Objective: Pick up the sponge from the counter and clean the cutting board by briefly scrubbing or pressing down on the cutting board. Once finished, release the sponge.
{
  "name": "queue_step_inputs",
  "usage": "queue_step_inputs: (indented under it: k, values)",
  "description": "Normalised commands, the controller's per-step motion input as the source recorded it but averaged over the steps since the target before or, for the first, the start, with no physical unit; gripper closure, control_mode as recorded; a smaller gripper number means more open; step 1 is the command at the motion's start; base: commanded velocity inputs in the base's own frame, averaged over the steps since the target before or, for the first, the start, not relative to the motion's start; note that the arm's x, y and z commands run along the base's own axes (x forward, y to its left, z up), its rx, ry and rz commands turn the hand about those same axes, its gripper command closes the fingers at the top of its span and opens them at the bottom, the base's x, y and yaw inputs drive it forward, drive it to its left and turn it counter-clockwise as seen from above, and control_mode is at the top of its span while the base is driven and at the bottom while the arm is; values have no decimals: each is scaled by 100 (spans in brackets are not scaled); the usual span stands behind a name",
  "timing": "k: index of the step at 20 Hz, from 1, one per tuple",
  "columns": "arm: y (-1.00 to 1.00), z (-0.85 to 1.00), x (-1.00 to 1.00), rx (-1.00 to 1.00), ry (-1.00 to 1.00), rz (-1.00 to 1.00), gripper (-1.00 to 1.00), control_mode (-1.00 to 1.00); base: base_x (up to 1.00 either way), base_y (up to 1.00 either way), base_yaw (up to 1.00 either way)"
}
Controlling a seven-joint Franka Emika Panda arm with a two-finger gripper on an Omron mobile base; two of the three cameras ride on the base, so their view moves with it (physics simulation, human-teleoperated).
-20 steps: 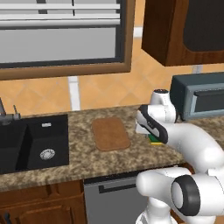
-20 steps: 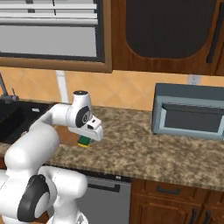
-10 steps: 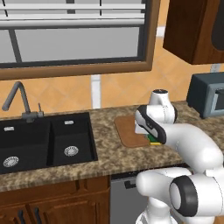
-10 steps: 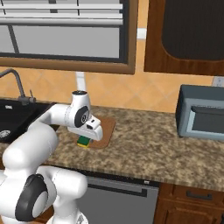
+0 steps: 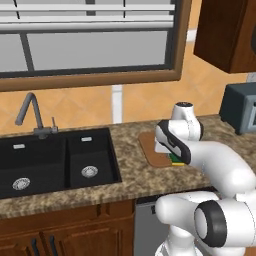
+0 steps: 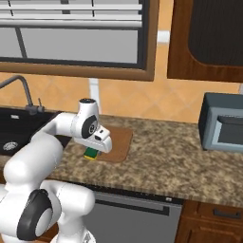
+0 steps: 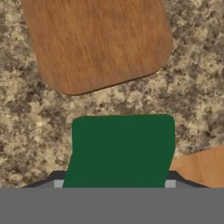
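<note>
The dark green sponge (image 7: 120,148) sits between my gripper's (image 7: 114,183) fingers, which are shut on its two sides. From the left base view the sponge (image 5: 176,159) shows as a green and yellow sliver under the hand (image 5: 172,150), at the near edge of the cutting board (image 5: 149,149). The right base view has the sponge (image 6: 91,153) held just above the speckled counter (image 6: 180,161), by the front left corner of the reddish-brown cutting board (image 6: 121,137). In the hand view the cutting board (image 7: 96,43) lies beyond the sponge, with a strip of counter (image 7: 192,87) between them.
A black double sink (image 5: 55,162) with a grey faucet (image 5: 30,112) lies to the left of the board. A dark microwave (image 6: 223,122) stands on the counter at the right. A window and dark upper cabinets hang behind.
The whole picture has shifted as the base drove left: the sink came into view and the microwave slid right. The gripper stays shut on the sponge, now nearer the board.
</note>
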Motion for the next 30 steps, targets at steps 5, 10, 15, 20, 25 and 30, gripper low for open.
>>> queue_step_inputs:
  k: [5,10,15,20,25,30]
  values:
    - [0,0,0,0,0,0,100,100,26,29,-1]
    - [0,0,0,0,0,0,100,100,30,8,0]
    - [-2,-3,22,0,0,0,100,-100,7,0,0]
    - [-37,-20,8,0,0,0,100,-100,0,0,0]
    - [-22,-23,13,0,0,0,100,-100,0,0,0]
    - [-6,-10,14,0,0,0,100,-100,0,0,0]
